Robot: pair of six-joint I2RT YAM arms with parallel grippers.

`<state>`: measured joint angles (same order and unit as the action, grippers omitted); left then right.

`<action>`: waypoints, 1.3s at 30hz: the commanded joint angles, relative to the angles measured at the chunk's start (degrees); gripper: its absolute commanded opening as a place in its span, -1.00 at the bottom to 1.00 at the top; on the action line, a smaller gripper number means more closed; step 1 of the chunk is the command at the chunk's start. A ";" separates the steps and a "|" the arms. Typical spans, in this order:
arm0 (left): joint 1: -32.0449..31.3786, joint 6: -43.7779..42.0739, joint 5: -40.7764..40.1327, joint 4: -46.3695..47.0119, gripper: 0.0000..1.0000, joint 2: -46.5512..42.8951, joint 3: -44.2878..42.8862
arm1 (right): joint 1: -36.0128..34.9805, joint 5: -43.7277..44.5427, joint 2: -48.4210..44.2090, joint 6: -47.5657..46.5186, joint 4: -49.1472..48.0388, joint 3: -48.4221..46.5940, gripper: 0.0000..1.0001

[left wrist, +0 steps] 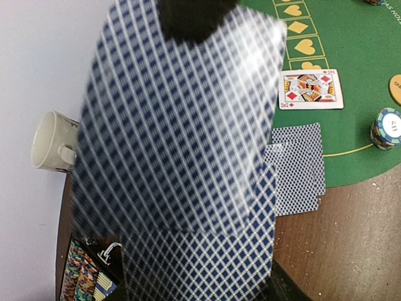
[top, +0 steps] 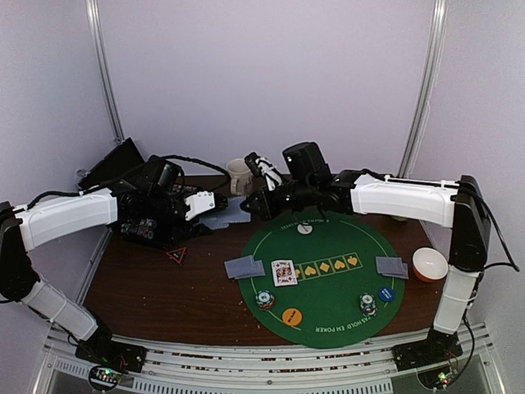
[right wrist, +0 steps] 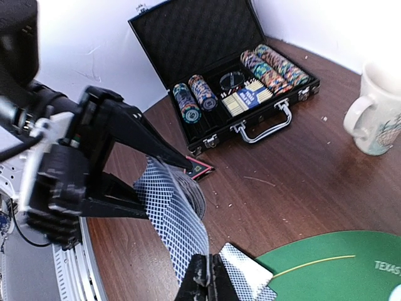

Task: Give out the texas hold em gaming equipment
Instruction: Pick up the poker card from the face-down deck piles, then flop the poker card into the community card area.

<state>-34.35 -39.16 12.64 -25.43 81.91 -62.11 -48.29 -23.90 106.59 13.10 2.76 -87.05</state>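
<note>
My left gripper [right wrist: 164, 188] is shut on a deck of blue-backed playing cards [right wrist: 188, 194], held above the brown table left of the green mat [top: 328, 246]. My right gripper [right wrist: 210, 279] is shut on the edge of the top card [right wrist: 178, 229], which bends up off the deck. In the left wrist view this card [left wrist: 188, 113] covers the middle of the frame and hides the left fingers. On the mat lie a face-up king of diamonds [top: 284, 272], two face-down card piles [top: 244, 267] [top: 391, 266], two chip stacks [top: 264, 300] [top: 368, 304], and orange [top: 292, 316], blue [top: 386, 294] and white [top: 304, 229] buttons.
An open black chip case [right wrist: 238, 81] stands at the back left. A beige mug [top: 238, 174] sits behind the grippers. A bowl [top: 430, 264] rests at the mat's right edge. A small red triangle [top: 176, 254] lies on the wood.
</note>
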 commanded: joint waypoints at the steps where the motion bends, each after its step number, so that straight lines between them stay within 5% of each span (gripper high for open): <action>1: -0.23 -0.46 0.92 2.05 0.01 -1.58 0.32 | 1.60 0.37 -7.13 -4.44 4.22 0.69 -1.00; 5: -0.20 -0.48 1.08 1.95 0.01 -1.53 0.23 | 3.44 7.77 -11.79 -9.26 10.86 2.94 -1.00; 10: -0.20 -0.43 1.22 1.96 0.01 -1.90 0.14 | 3.91 30.69 -14.69 -20.52 22.47 6.43 -1.00; 18: -0.25 -0.39 1.51 1.92 0.01 -2.00 -0.03 | 0.99 54.22 -7.23 -37.00 27.19 6.89 -1.00; 24: -0.22 -0.38 0.96 1.95 0.01 -1.93 0.01 | -4.09 54.09 -4.76 -47.98 19.96 15.03 -1.00; 39: -0.27 -0.46 1.02 1.89 0.02 -1.94 0.23 | -7.52 42.06 -0.61 -49.21 23.49 21.33 -1.00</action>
<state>-34.35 -39.16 13.04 -25.43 81.34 -62.11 -55.55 22.68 104.62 -35.88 23.92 -66.46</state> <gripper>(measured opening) 0.511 0.008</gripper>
